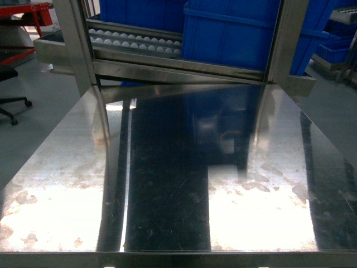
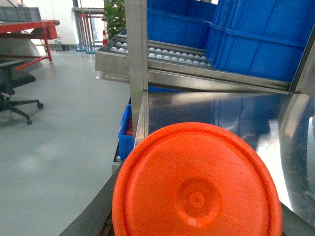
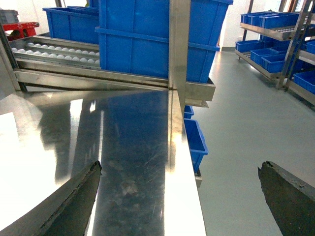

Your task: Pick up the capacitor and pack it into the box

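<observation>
A round orange disc face, the capacitor (image 2: pixel 197 187), fills the lower part of the left wrist view. It sits between the dark fingers (image 2: pixel 93 211) of my left gripper (image 2: pixel 197 219), which is shut on it beside the steel table's left edge (image 2: pixel 142 123). My right gripper (image 3: pixel 179 196) stands open over the table's right edge (image 3: pixel 184 196), with nothing between its dark fingertips (image 3: pixel 78 194). In the head view the steel table (image 1: pixel 178 184) is bare and neither gripper shows. The box is out of view.
Large blue bins (image 1: pixel 245 33) and a roller rack (image 1: pixel 134 42) stand behind the table between steel posts (image 1: pixel 78 44). A small blue bin (image 3: pixel 194 140) sits low at the table's right. An office chair (image 2: pixel 12 93) stands on the floor to the left, and shelves of blue bins (image 3: pixel 275 29) at the far right.
</observation>
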### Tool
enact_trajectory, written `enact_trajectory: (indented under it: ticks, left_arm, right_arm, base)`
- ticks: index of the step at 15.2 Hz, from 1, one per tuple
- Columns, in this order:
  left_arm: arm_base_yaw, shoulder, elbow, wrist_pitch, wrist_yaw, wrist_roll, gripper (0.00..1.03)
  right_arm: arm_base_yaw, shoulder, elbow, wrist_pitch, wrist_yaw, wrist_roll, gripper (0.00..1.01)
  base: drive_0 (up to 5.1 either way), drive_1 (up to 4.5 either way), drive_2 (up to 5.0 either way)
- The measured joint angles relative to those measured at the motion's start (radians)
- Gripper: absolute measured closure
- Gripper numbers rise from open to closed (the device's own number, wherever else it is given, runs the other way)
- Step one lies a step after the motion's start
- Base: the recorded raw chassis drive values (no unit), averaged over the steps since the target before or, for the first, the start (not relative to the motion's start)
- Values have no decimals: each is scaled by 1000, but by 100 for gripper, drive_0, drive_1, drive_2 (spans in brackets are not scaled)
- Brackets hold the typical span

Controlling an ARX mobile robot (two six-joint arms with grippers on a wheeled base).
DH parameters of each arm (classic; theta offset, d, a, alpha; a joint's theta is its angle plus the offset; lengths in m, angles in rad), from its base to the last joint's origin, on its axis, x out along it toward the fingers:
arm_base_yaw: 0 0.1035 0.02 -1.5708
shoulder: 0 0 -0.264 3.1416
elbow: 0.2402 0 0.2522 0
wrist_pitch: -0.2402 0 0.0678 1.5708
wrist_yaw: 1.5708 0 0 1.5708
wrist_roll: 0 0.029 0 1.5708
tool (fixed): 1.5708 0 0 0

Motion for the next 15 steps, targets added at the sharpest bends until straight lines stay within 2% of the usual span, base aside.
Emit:
enact_trajectory:
  ticks: [15]
  left_arm:
    - [0, 0, 0, 2, 0, 0, 59]
  right_arm:
    - [0, 0, 0, 2, 0, 0, 3]
  base:
    - [0, 0, 0]
